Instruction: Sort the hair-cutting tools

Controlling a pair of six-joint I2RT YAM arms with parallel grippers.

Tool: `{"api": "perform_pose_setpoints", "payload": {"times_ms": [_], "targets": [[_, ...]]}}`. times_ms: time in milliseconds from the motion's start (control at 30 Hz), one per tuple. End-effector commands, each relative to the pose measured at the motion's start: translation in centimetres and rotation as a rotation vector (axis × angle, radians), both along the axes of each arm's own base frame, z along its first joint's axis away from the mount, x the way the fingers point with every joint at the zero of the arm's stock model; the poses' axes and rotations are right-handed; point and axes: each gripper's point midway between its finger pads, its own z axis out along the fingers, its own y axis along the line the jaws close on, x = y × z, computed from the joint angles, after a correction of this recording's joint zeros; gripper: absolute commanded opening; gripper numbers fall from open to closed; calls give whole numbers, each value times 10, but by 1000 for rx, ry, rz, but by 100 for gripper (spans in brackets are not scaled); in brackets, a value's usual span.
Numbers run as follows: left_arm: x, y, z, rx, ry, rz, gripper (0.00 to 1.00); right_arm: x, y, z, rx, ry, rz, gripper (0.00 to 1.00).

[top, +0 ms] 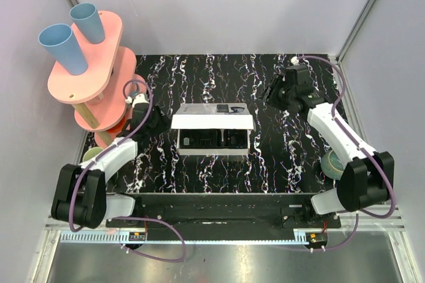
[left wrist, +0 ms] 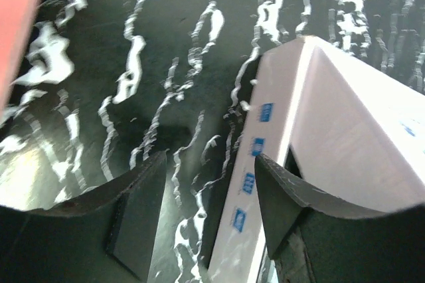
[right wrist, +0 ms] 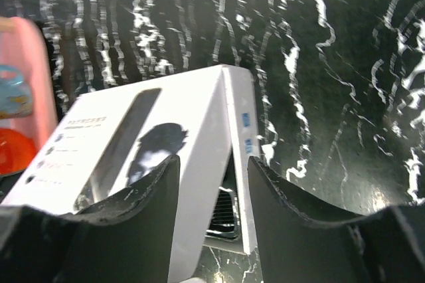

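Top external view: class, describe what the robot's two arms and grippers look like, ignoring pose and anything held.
Both the left arm and right arm have white curved link shells between bulky black joints. A purple cable loops along each. The left gripper and right gripper have matte black, wedge-shaped fingers.

Black hair-cutting tools (top: pixel 216 139), apparently seated in box tray.

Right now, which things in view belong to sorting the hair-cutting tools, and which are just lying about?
Job:
- hair-cutting tools, dark pieces in the tray of the open white box

Lying about:
- pink tiered shelf
- two blue cups on it
- dark teal bowl
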Motion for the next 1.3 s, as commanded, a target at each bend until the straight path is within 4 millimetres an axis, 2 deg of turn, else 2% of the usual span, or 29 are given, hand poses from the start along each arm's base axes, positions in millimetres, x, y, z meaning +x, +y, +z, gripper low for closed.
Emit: {"api": "perform_pose_setpoints", "payload": {"times_ms": [0, 33, 67, 100, 133, 167, 233, 267, 367, 400, 500, 567, 667, 800, 833, 933, 1000, 1100, 1200, 1267], "targets": [[-13, 47, 20, 81, 65, 293, 59, -1, 32, 54, 76, -198, 186, 53], [-17, 49, 26, 84, 68, 307, 59, -10, 49, 57, 83, -219, 256, 53], [-22, 50, 29, 88, 81, 306, 59, -14, 56, 58, 81, -233, 289, 53], [-21, 44, 36, 65, 69, 277, 59, -18, 66, 57, 75, -240, 324, 53], [-22, 40, 49, 41, 32, 259, 60, -28, 84, 55, 67, -245, 397, 53], [-22, 37, 57, 20, 10, 243, 60, -33, 92, 52, 63, -240, 428, 53], [-23, 26, 77, -21, -48, 183, 63, -43, 110, 39, 51, -219, 500, 52], [-22, 22, 85, -35, -77, 161, 64, -54, 125, 34, 51, -208, 552, 52], [-22, 10, 103, -56, -118, 78, 70, -75, 140, 5, 55, -130, 629, 52], [-20, 4, 112, -64, -136, 38, 71, -82, 137, -10, 46, -89, 629, 52], [-20, -12, 119, -86, -158, -56, 75, -94, 124, -32, 21, -21, 597, 52], [-19, -25, 123, -116, -181, -120, 76, -99, 118, -37, 6, 0, 575, 52], [-24, -39, 118, -150, -172, -184, 77, -102, 110, -35, -2, -4, 544, 52], [-36, -48, 103, -165, -122, -234, 79, -97, 93, -22, -49, -19, 446, 55], [-40, -51, 100, -169, -113, -248, 79, -89, 82, -22, -91, -20, 369, 59], [-55, -58, 85, -179, -77, -300, 82, -90, 58, -31, -174, 32, 261, 68], [-65, -57, 70, -162, -44, -314, 83, -97, 45, -41, -213, 77, 220, 76], [-78, -57, 51, -154, -1, -324, 83, -108, 39, -54, -225, 101, 220, 84], [-85, -61, 42, -163, 22, -340, 83, -115, 43, -63, -207, 113, 275, 88], [-90, -66, 40, -163, 29, -360, 82, -119, 54, -63, -164, 110, 323, 87]]}}
